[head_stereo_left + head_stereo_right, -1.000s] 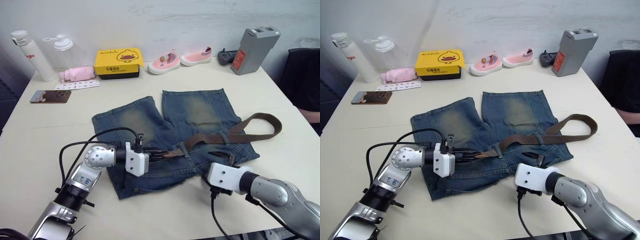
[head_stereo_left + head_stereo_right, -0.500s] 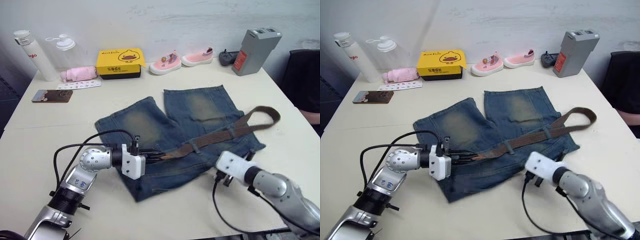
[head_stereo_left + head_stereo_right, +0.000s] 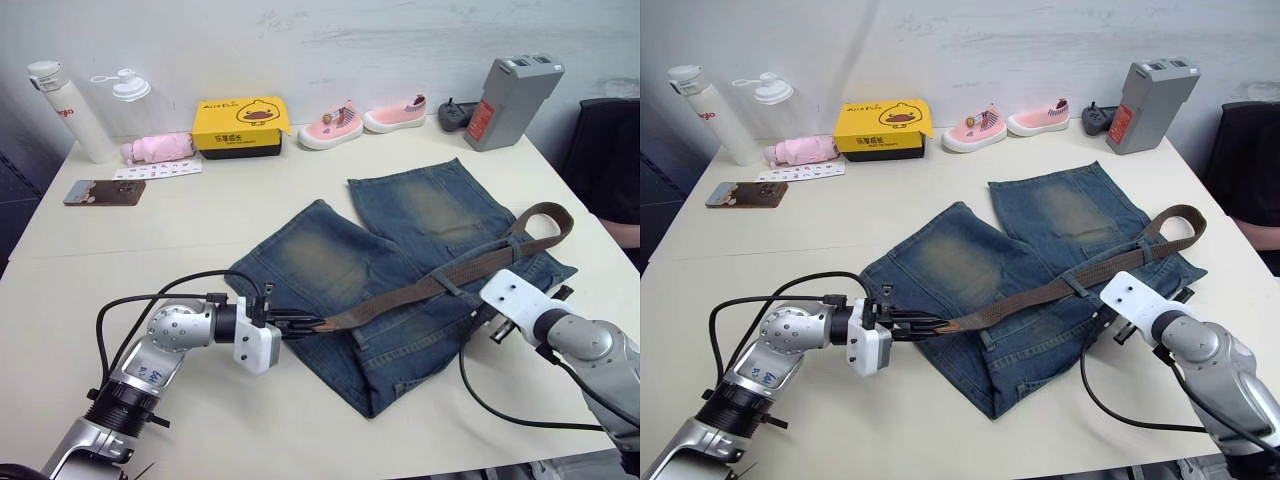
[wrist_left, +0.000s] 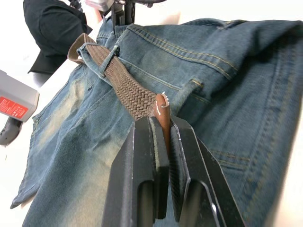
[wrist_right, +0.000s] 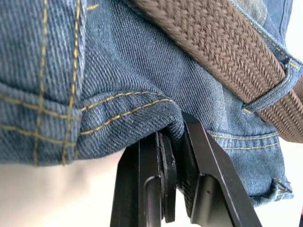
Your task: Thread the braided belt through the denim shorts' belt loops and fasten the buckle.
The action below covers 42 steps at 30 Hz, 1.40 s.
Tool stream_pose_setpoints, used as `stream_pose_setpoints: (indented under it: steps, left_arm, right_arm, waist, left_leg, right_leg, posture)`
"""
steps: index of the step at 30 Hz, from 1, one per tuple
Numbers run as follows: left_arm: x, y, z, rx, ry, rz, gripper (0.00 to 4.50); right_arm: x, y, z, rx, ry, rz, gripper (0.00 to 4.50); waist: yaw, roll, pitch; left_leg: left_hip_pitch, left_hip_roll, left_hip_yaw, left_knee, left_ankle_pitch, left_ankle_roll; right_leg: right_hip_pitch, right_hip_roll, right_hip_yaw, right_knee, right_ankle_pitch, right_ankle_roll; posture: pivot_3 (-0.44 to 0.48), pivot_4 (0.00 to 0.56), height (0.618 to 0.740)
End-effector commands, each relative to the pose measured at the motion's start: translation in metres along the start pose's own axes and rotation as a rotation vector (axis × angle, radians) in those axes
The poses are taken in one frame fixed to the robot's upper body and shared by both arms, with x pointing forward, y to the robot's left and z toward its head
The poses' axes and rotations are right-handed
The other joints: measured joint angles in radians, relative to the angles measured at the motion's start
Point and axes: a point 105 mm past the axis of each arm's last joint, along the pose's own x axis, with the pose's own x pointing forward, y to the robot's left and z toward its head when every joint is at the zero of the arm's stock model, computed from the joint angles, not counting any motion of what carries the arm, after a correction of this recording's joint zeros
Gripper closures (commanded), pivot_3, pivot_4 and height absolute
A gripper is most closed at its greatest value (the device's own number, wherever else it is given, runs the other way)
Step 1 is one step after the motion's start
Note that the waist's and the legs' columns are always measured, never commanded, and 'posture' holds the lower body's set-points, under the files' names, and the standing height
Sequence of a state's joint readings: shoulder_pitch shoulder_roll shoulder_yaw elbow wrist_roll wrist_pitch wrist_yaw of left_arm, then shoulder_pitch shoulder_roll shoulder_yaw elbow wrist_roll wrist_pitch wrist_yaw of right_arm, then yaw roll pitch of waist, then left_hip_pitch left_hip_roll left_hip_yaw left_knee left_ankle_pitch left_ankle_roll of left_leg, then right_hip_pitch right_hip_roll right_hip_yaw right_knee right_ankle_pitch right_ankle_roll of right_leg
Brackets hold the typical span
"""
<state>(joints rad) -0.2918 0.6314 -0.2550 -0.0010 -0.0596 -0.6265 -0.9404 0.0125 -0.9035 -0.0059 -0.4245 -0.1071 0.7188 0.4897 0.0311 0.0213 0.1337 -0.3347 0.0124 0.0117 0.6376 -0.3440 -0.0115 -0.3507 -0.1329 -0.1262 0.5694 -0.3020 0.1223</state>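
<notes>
One pair of denim shorts [image 3: 400,290] lies spread at a slant on the desk [image 3: 150,240], legs toward the far edge, waistband toward the robot; one braided belt [image 3: 430,285] runs across the waistband, passing under two belt loops [image 4: 108,60] that can be made out, and curls into a loop off the shorts' right side. The left hand [image 3: 300,324] has its two fingers [image 4: 147,156] pressed together on the belt's brown tip, held over the shorts just inside their left edge; the right hand [image 5: 173,151] is pinched tight on a fold of the denim hem at the shorts' right side, just below the belt; the buckle cannot be made out. Along the far edge stand two bottles [image 3: 60,110], one yellow box [image 3: 238,126] with a duck on it, two pink shoes [image 3: 365,118], one grey block [image 3: 508,100] with a red label; a pink cloth roll [image 3: 155,149] and one phone [image 3: 102,192] lie near the bottles. What the bottles and box hold cannot be told.
</notes>
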Motion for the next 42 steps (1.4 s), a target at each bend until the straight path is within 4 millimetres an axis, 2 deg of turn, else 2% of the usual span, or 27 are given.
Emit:
stream_pose_setpoints:
  steps: [1,5,6,7,9,12,16,18,20,22,23,26,30,33,35,42]
  left_arm:
    - [-0.003,0.006,0.011,0.028,-0.050,0.042,4.50]
    - [-0.010,0.003,0.013,0.087,-0.065,0.067,4.50]
    - [-0.011,0.003,0.014,0.105,-0.070,0.081,4.50]
    - [-0.012,0.003,0.015,0.118,-0.075,0.089,4.50]
    - [-0.014,-0.001,0.015,0.132,-0.075,0.092,4.50]
    - [-0.015,-0.003,0.015,0.156,-0.082,0.097,4.50]
    - [-0.013,0.000,0.017,0.183,-0.096,0.111,4.50]
    - [-0.012,0.001,0.016,0.196,-0.090,0.108,4.50]
    - [-0.012,0.003,0.016,0.205,-0.089,0.107,4.50]
    - [-0.011,0.005,0.018,0.220,-0.095,0.106,4.50]
    - [-0.011,0.006,0.019,0.235,-0.100,0.107,4.50]
    - [-0.012,0.008,0.021,0.265,-0.104,0.109,4.50]
    - [-0.011,0.003,0.021,0.278,-0.112,0.091,4.50]
    - [-0.011,0.004,0.022,0.279,-0.113,0.094,4.50]
    - [-0.011,0.006,0.023,0.282,-0.114,0.102,4.50]
    - [-0.011,0.006,0.021,0.282,-0.106,0.093,4.50]
  right_arm:
    - [-0.011,-0.014,0.002,0.059,-0.008,-0.053,2.77]
    - [-0.034,-0.022,0.012,0.176,-0.071,-0.010,0.88]
    - [-0.043,-0.021,0.022,0.236,-0.115,0.046,0.32]
    - [-0.051,-0.019,0.029,0.272,-0.147,0.092,0.04]
    - [-0.074,-0.006,0.051,0.456,-0.278,0.278,0.04]
    - [-0.096,0.024,0.059,0.563,-0.299,0.529,0.04]
    - [-0.104,0.052,0.074,0.791,-0.383,0.781,0.04]
    - [-0.115,0.080,0.084,0.849,-0.437,0.981,0.04]
    - [-0.115,0.098,0.093,0.955,-0.478,1.077,0.04]
    - [-0.110,0.111,0.101,1.060,-0.473,1.100,0.04]
    - [-0.107,0.112,0.110,1.149,-0.489,1.096,0.04]
    - [-0.086,0.103,0.130,1.535,-0.436,1.023,0.04]
    - [-0.064,0.101,0.158,1.840,-0.404,0.949,0.04]
    - [-0.059,0.100,0.165,1.904,-0.368,0.918,0.04]
    - [-0.058,0.102,0.165,1.923,-0.334,0.898,0.04]
    - [-0.056,0.108,0.157,1.943,-0.269,0.857,0.04]
  waist:
    - [0.000,0.000,0.000]
    - [-0.002,0.002,0.000]
    - [-0.003,0.002,0.000]
    - [-0.003,0.002,0.000]
    - [-0.003,0.002,0.000]
    - [-0.004,0.003,0.000]
    - [-0.001,0.001,0.000]
    - [-0.002,0.002,0.000]
    - [-0.003,0.003,0.000]
    - [-0.006,0.003,0.000]
    - [-0.008,0.005,0.000]
    - [-0.012,0.005,0.002]
    - [-0.010,0.004,0.003]
    - [-0.011,0.006,0.001]
    - [-0.005,0.004,0.000]
    - [-0.009,0.004,0.000]
  left_leg:
    - [0.000,0.000,0.000,0.000,0.000,0.000]
    - [0.000,0.000,0.000,0.000,0.000,0.000]
    - [0.000,0.000,0.000,0.000,0.000,0.000]
    - [0.000,0.001,0.000,0.000,0.000,0.000]
    - [0.000,0.001,-0.001,0.000,0.000,0.000]
    - [0.001,0.002,-0.002,0.000,0.000,0.000]
    - [0.001,0.002,-0.004,0.000,-0.001,0.002]
    - [0.001,0.002,-0.004,0.000,-0.002,0.002]
    - [0.002,0.002,-0.005,0.000,-0.002,0.003]
    - [0.001,0.000,-0.005,-0.001,-0.002,0.002]
    - [0.001,0.000,-0.004,-0.001,-0.002,0.002]
    - [0.001,0.000,-0.003,-0.001,-0.002,0.002]
    - [0.001,0.000,-0.003,-0.001,-0.002,0.001]
    - [0.002,0.002,-0.003,-0.002,-0.001,-0.001]
    - [0.000,0.001,-0.002,-0.002,-0.001,0.000]
    - [0.000,0.002,-0.002,-0.002,-0.002,0.002]
  right_leg:
    - [0.000,0.000,0.000,0.000,0.000,0.000]
    - [0.000,0.000,0.000,0.000,0.000,0.000]
    - [0.000,0.000,0.000,0.000,0.000,0.000]
    - [0.000,0.001,0.000,0.000,0.000,0.000]
    - [0.000,0.001,0.000,0.000,0.000,0.000]
    - [0.001,0.002,0.000,0.000,0.000,0.000]
    - [0.004,0.000,-0.002,-0.001,0.000,-0.001]
    - [0.005,-0.001,-0.002,-0.002,0.000,-0.001]
    - [0.006,-0.001,-0.003,-0.002,0.000,-0.001]
    - [0.007,0.000,-0.004,-0.002,0.000,-0.001]
    - [0.007,-0.001,-0.003,-0.001,0.000,-0.001]
    - [0.007,-0.003,-0.002,0.000,0.000,-0.001]
    - [0.007,-0.001,-0.003,0.000,0.000,-0.001]
    - [0.005,0.001,-0.003,0.000,0.000,0.000]
    - [-0.003,-0.003,-0.001,0.007,0.000,0.000]
    - [-0.004,-0.001,0.000,0.005,0.000,-0.001]
  posture:
    - [0.000,0.150,0.712]
    - [0.000,0.150,0.712]
    - [0.000,0.150,0.712]
    - [0.000,0.150,0.712]
    - [0.000,0.150,0.712]
    - [0.000,0.150,0.712]
    - [0.000,0.150,0.712]
    - [0.000,0.150,0.712]
    - [0.000,0.150,0.712]
    - [0.000,0.150,0.712]
    - [0.000,0.150,0.712]
    - [0.000,0.150,0.712]
    - [0.000,0.150,0.712]
    - [0.000,0.150,0.712]
    - [0.000,0.150,0.712]
    - [0.000,0.150,0.712]
